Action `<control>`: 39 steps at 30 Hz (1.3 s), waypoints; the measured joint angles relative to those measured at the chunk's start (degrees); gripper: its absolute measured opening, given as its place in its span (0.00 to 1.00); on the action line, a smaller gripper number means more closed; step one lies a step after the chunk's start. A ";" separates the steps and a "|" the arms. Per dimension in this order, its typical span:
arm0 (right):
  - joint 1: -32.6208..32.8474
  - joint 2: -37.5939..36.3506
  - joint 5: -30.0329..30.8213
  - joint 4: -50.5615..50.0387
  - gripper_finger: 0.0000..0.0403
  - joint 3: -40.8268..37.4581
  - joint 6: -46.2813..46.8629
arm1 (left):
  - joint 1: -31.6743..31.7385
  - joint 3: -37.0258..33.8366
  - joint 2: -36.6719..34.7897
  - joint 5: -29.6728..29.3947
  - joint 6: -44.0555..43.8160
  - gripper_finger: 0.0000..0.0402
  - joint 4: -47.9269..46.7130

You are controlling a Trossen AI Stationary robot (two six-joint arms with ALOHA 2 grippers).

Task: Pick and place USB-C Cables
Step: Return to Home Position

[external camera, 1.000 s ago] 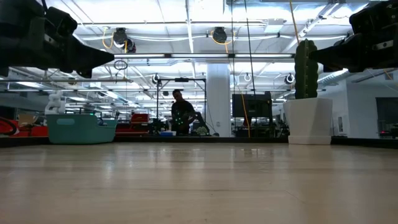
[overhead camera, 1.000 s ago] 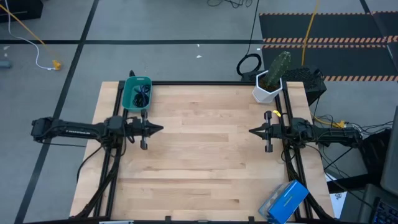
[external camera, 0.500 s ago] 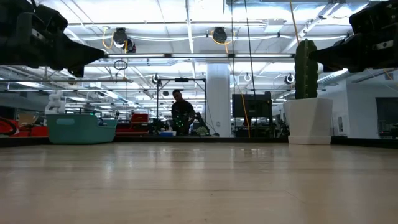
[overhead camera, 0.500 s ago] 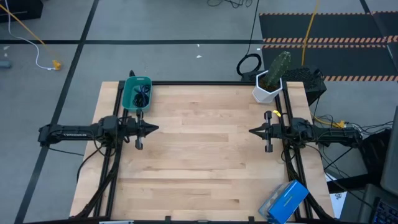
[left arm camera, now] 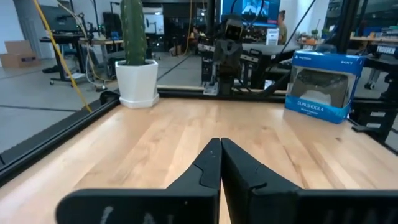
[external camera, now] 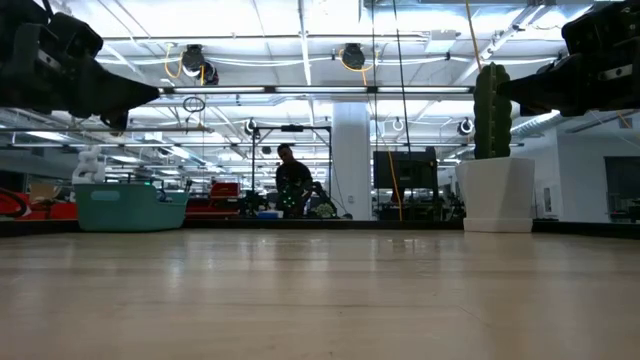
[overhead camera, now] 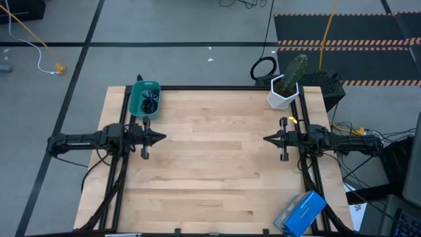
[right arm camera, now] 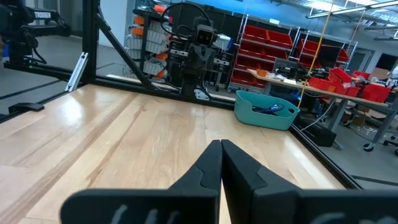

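USB-C Cables: in teal tray, far-left bench corner | left tool: pressed together | right tool: pressed together

Cables lie in the tray (back-left corner); potted cactus back-right.

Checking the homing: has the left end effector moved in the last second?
Yes. In the high view the left end effector has drawn back leftward, its tip nearly in line with the teal bin's right rim.
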 joint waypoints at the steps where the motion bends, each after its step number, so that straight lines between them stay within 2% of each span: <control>1: 0.00 0.00 0.01 0.00 0.00 -0.01 0.00 | -0.29 0.00 0.00 -0.26 0.02 0.02 -0.50; 12: 0.00 0.02 0.00 0.00 0.00 -0.02 0.00 | -3.51 0.07 0.28 -2.08 0.75 0.03 -1.75; 16: 0.00 0.01 0.00 0.00 0.00 -0.02 0.00 | -3.55 0.11 0.31 0.92 2.35 0.03 -2.09; 23: 0.00 0.01 0.00 0.02 0.00 0.00 0.00 | -3.55 0.11 0.31 1.18 1.81 0.01 -2.10; 31: 0.00 0.00 0.00 0.02 0.00 -0.01 0.00 | -3.55 0.09 0.31 1.20 1.81 0.09 -2.09; 39: 0.01 0.01 0.00 0.02 0.00 0.00 0.00 | -3.53 0.07 0.31 1.23 1.81 0.09 -2.05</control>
